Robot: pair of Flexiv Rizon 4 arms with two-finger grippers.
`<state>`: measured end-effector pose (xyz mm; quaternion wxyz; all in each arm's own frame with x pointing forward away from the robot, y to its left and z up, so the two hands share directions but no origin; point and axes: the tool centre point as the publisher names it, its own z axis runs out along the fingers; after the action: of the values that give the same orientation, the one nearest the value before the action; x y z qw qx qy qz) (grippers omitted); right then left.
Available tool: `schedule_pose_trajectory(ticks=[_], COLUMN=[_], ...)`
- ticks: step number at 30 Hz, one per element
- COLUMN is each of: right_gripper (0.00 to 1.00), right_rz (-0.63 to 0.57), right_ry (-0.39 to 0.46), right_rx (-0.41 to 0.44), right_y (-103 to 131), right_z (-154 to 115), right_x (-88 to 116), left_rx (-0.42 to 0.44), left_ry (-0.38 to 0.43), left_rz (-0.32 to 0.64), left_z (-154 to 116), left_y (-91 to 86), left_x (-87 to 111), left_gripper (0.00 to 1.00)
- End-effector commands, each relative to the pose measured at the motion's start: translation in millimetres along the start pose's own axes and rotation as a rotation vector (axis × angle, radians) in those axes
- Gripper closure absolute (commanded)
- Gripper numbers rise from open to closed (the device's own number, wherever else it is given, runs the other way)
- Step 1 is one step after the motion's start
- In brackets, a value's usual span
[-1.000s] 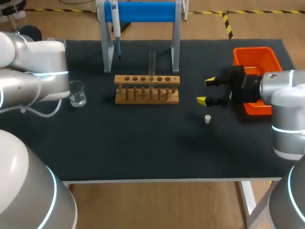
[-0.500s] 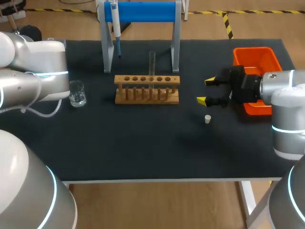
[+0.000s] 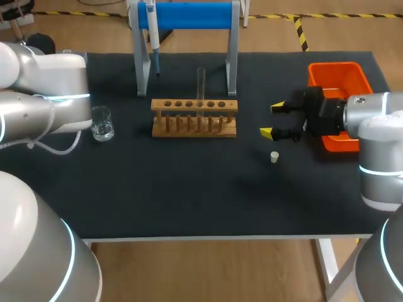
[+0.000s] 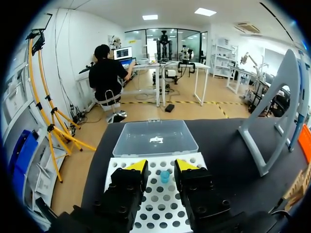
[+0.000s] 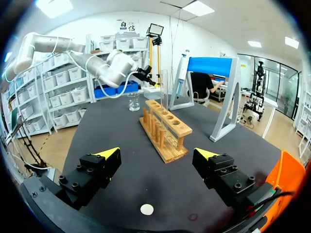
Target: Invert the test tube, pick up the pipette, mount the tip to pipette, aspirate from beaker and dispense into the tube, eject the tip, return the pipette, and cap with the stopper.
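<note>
The right gripper is held level, fingers spread wide and empty, pointed at the wooden rack ahead, where the test tube stands upright. The white stopper lies under it. The left gripper is held open over the tip box, with a blue tip between its fingers.

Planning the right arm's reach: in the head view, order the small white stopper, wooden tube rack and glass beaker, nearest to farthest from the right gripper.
1. Small white stopper, on the mat just beside the right gripper.
2. Wooden tube rack, mid-table.
3. Clear glass beaker, far left side.
</note>
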<state>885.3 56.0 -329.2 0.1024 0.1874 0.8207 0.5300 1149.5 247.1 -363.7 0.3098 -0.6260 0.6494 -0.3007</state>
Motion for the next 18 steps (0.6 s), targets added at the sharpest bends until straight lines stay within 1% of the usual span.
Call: schedule_pose_trajectory(ticks=[1, 18], right_gripper=[0.0, 0.0], right_rz=[-0.001, -0.001], right_ry=[-0.001, -0.001], right_rx=[-0.003, -0.003], right_y=[-0.7, -0.7], right_z=[-0.6, -0.6], right_x=[0.2, 0.2], left_rx=[-0.013, -0.012], left_ry=[0.003, -0.001], left_rz=[0.004, 0.001], left_z=[3.7, 3.1], left_y=[-2.3, -2.2], left_x=[-0.9, -1.1], left_gripper=[0.66, 0.67])
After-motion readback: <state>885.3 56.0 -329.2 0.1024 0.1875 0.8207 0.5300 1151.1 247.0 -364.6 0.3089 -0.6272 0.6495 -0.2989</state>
